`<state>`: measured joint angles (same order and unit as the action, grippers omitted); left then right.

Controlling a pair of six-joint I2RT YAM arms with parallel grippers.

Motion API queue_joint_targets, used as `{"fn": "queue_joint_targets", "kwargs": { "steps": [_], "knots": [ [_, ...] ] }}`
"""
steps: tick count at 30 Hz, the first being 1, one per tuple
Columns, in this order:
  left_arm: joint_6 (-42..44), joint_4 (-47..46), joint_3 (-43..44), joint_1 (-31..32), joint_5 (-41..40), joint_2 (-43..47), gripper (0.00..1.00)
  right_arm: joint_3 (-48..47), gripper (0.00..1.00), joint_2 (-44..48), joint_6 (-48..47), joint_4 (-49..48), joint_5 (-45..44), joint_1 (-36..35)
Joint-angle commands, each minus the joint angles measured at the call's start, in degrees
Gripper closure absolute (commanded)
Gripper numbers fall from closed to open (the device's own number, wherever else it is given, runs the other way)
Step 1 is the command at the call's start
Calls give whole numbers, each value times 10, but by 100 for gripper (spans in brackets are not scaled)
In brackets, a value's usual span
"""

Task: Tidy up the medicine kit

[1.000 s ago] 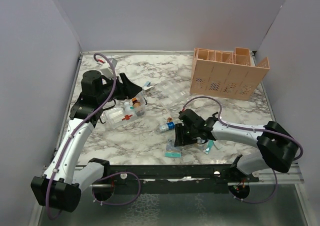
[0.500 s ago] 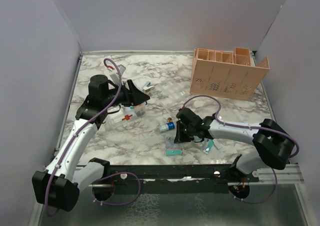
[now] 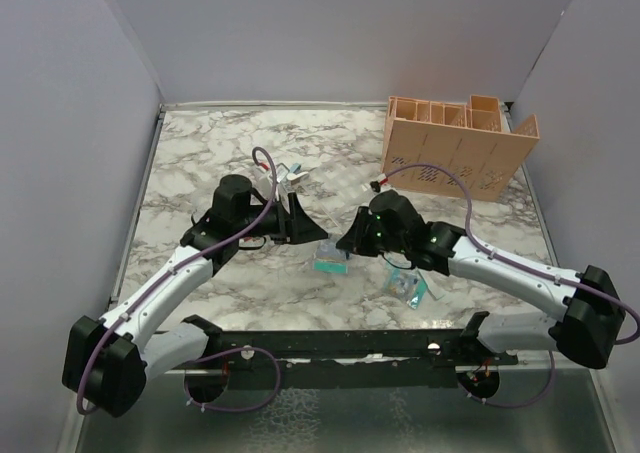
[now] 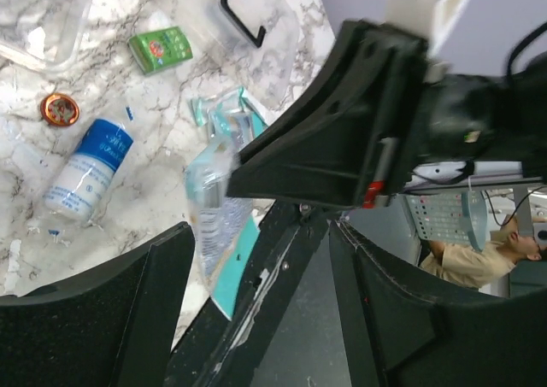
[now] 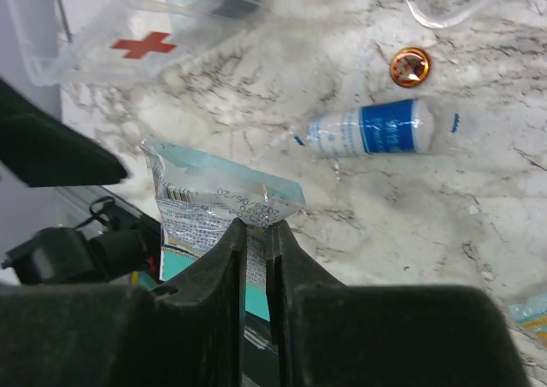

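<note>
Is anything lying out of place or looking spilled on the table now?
Yes. Supplies lie scattered on the marble table, outside the clear plastic medicine kit with the red cross: a blue-and-white bottle on its side, a small round orange tin and a small green box. The right gripper pinches a teal-and-clear packet.

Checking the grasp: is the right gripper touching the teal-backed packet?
Touching. The right wrist view shows the right gripper with both fingertips closed on the top edge of the teal-backed packet, with no gap between them.

White arms (image 3: 160,288), black joints, looping purple cables (image 3: 420,166); left gripper (image 3: 315,235) and right gripper (image 5: 256,233) black, wedge-shaped.
</note>
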<state>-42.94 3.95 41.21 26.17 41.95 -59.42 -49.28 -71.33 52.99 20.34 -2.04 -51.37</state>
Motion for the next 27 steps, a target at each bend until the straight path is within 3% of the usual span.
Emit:
{"fn": "queue_joint_targets", "kwargs": {
  "steps": [1, 4, 7, 12, 18, 22, 27],
  "knots": [
    [-12, -39, -25, 11, -8, -10, 33, -29, 91, 17, 33, -16, -17, -1],
    [-18, -46, -32, 12, -9, -12, 35, -33, 91, 16, 40, -27, -4, -1],
    [-23, -48, -38, 13, -15, -14, 44, -34, 91, 13, 44, -35, 6, -1],
    [-31, -53, -38, 14, -21, -21, 65, -35, 90, 11, 35, -48, 20, -1],
    [-4, -42, -25, 14, -28, -18, 100, -30, 74, 24, -1, -64, 20, -1],
    [52, -4, -5, 14, -32, -12, 100, -36, 66, 43, -39, -54, -14, 0],
    [115, 4, 7, 14, 10, 2, 100, -55, 64, 54, -89, -63, -21, 0]
  ]
}}
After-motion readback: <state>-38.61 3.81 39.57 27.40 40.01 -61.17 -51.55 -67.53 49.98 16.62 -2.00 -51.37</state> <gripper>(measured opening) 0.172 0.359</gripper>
